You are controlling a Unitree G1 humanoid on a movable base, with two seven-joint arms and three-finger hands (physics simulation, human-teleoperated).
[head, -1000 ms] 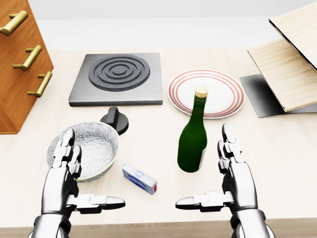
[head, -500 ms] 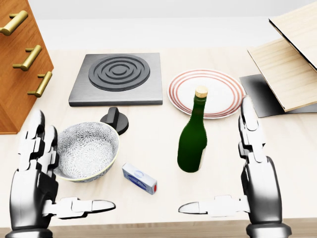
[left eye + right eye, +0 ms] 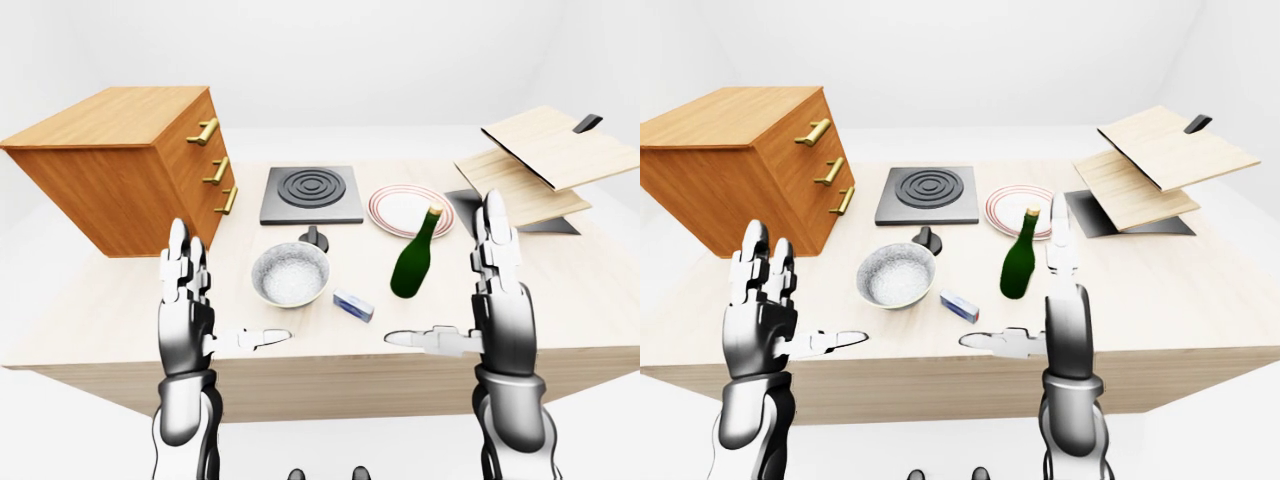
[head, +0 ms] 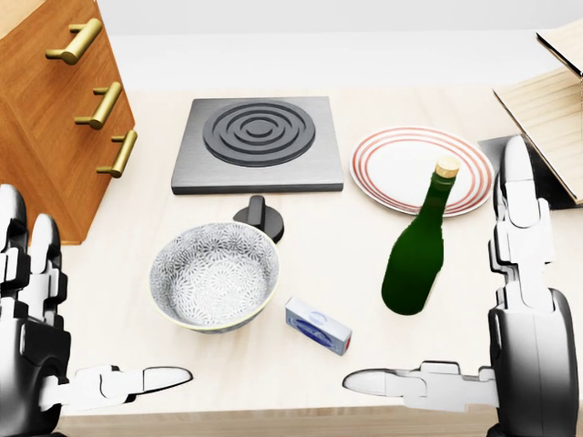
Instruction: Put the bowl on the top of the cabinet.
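The patterned grey-white bowl (image 4: 215, 277) stands upright on the light wooden table (image 4: 301, 264), just below a black knob. The brown wooden cabinet (image 3: 120, 165) with three brass handles stands at the table's left; its flat top (image 3: 110, 112) is bare. My left hand (image 3: 232, 283) is raised to the left of the bowl, open, fingers up and thumb pointing right, touching nothing. My right hand (image 3: 441, 268) is open too, held up to the right of the green bottle, with its thumb pointing left. Neither hand holds anything.
A green bottle (image 4: 417, 259) stands right of the bowl, with a small blue-white box (image 4: 318, 326) between them. Above are a black knob (image 4: 258, 218), a grey hotplate (image 4: 260, 146) and a red-ringed plate (image 4: 422, 168). Wooden boards (image 3: 545, 160) lean over a dark mat (image 3: 470, 205) at the right.
The head view has shifted, so all things sit further right and the cabinet shows more. Both hands have spread apart, away from the bowl and the bottle.
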